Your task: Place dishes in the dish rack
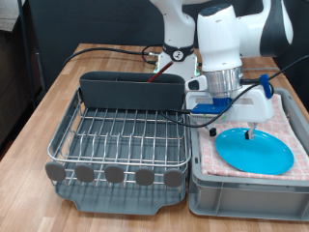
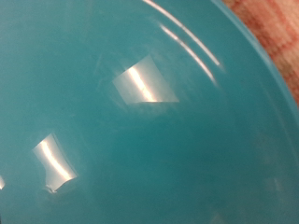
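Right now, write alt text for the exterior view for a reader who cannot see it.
A white robot arm holds its pincer over a bright-blue plate lying on a checked cloth in a grey bin at the exterior view's right. To the left, a silver wire dish rack with a grey cutlery holder sits on a wooden table.

Beneath my fingers (image 1: 251, 132) lies a bright-blue plate (image 1: 255, 152) on a red-and-white checked cloth (image 1: 286, 123); beside them, a silver wire rack (image 1: 124, 135) on brown worktop (image 1: 53, 97).
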Controlling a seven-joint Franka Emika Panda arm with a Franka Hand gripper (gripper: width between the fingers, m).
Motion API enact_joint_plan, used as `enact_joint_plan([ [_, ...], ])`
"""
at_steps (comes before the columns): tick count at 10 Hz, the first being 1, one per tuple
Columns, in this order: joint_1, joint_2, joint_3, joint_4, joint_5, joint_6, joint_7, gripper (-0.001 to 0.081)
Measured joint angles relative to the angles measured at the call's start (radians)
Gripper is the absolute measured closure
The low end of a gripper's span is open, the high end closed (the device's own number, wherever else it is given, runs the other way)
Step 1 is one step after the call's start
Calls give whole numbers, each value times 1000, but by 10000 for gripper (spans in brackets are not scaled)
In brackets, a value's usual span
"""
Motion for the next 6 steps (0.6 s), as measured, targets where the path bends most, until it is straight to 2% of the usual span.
enact_joint_plan([
  [6,-9,1,24,1,51,-3,-49,4],
])
